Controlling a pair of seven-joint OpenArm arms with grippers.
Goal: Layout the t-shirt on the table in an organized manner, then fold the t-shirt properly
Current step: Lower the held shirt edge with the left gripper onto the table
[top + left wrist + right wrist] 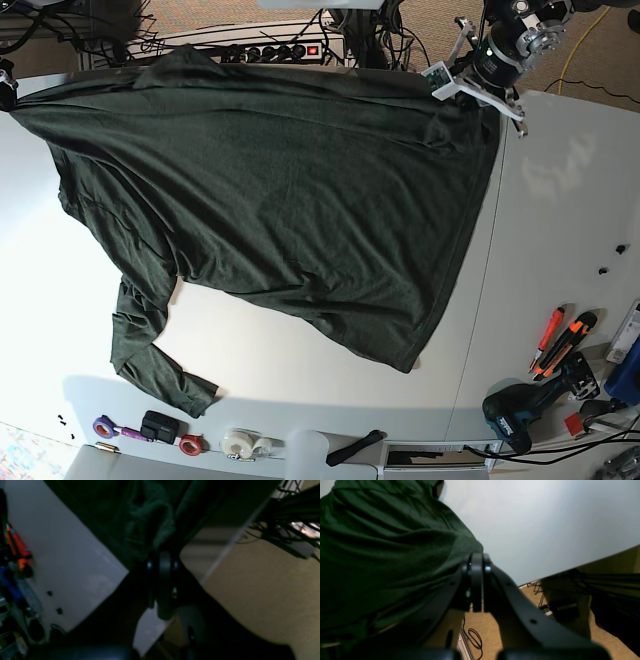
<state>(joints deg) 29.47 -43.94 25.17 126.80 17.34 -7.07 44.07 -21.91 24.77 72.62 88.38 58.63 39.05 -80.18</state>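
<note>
With both end effectors, left and right, clenched on the shirt's far edge, which overhangs the table, your risk is uneven pull: one sleeve lies bunched at the near side.

Base cam overhead; wrist cams close, sharing t-shirt.
</note>
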